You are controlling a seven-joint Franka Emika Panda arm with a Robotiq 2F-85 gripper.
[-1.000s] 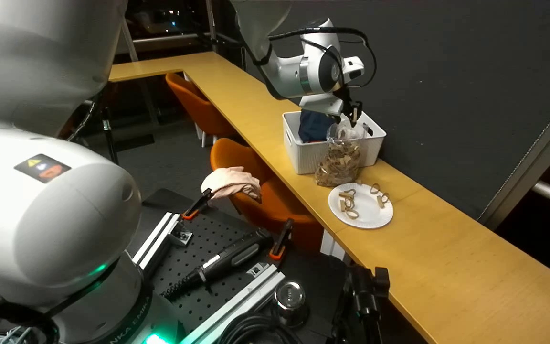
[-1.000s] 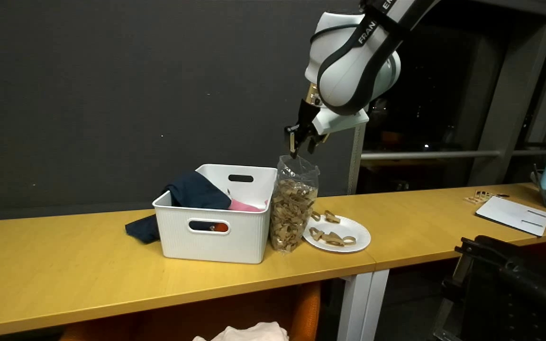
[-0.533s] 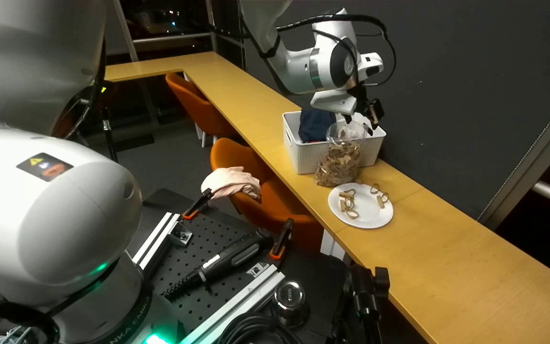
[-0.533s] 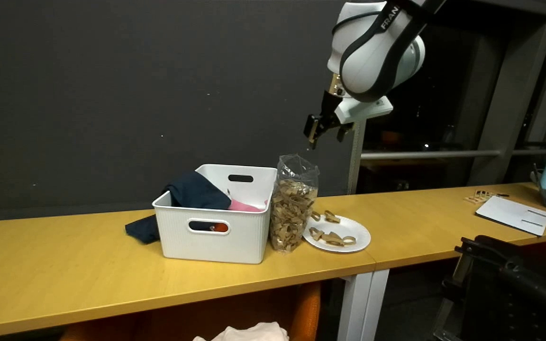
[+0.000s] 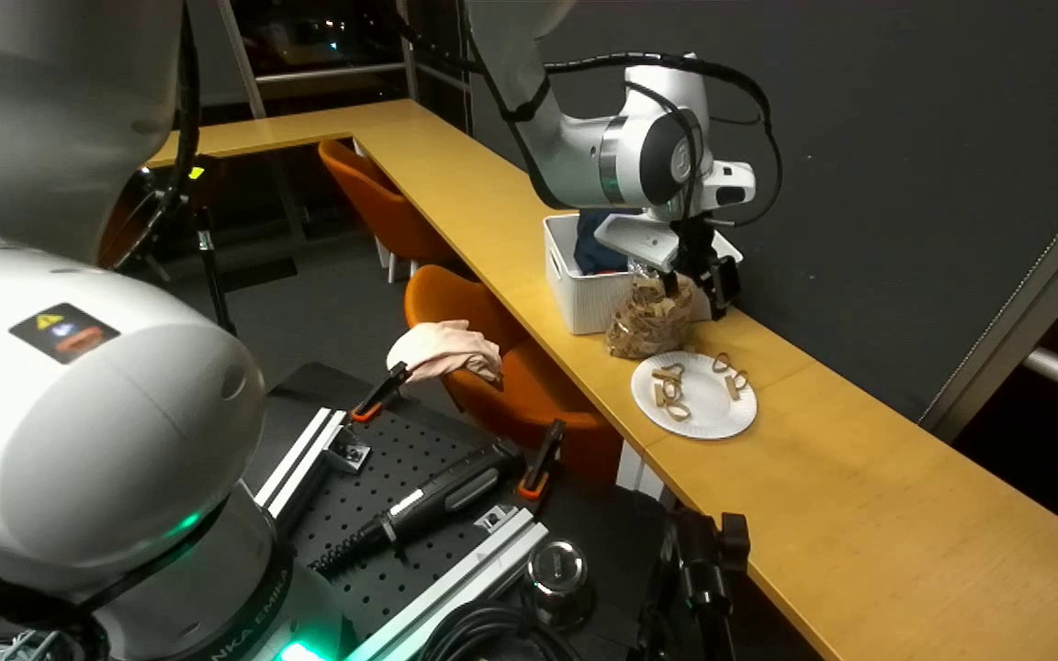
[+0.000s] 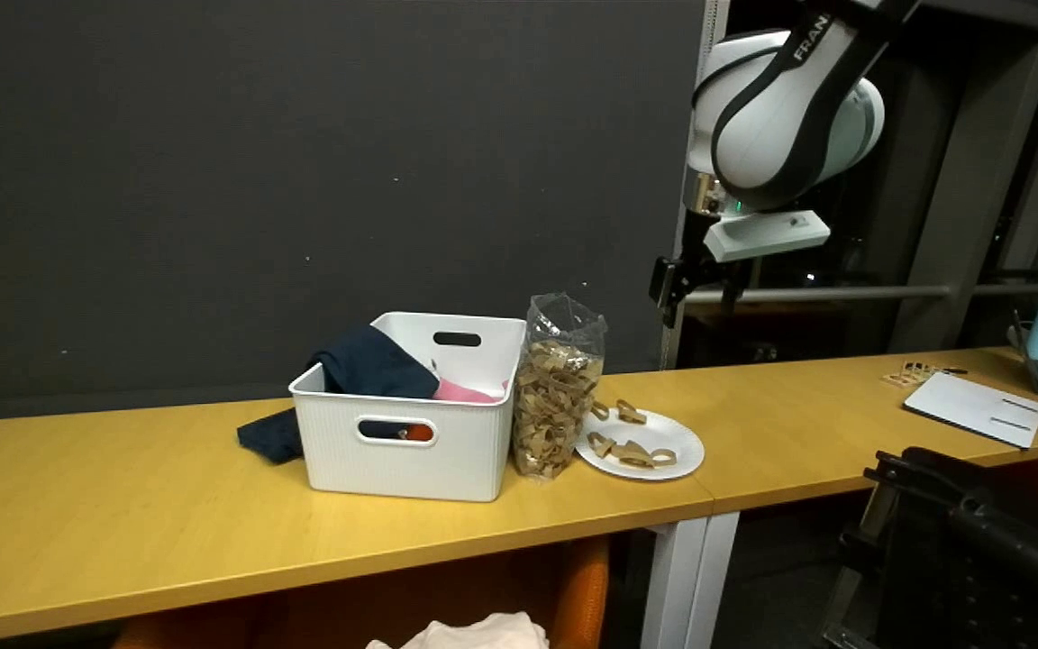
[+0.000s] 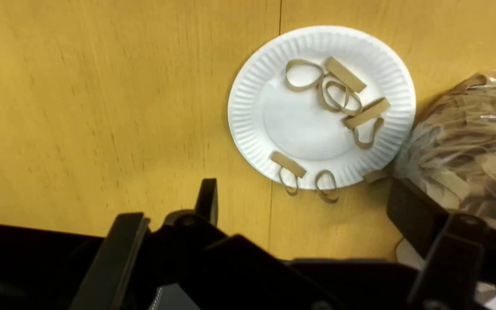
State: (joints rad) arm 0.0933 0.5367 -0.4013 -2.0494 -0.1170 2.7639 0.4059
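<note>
Rubber bands (image 7: 345, 75) lie on a white paper plate (image 7: 304, 125), itself set on a yellow wooden table (image 6: 122, 505). Behind that long table spreads a dark grey wall (image 6: 213, 180), and over the table reaches the white robot arm (image 6: 758, 144). Orange chairs (image 5: 538, 395) stand along the table's side opposite the wall. A white plastic basket (image 6: 402, 473) rests on the table; a navy cloth (image 6: 375, 365) drapes over its rim, and a pink item (image 6: 463, 393) shows inside. Between basket and plate a clear plastic bag (image 6: 559, 397) stands upright, filled partway up with many more bands of the same tan kind. Bag and plate are side by side, though whether they touch I cannot tell. Next in size comes the black Robotiq gripper (image 6: 699, 306), which hovers well above the table, with a visible gap between it and the bag in an exterior view. Its fingers (image 7: 207, 198) are spread wide apart; in the wrist view one of them overlaps part of the bag. Smallest are the single bands: most on the plate gather toward one side, some seen edge-on as rounded loops, others as flat strips, while two at another part of the fluted rim extend past its edge.
</note>
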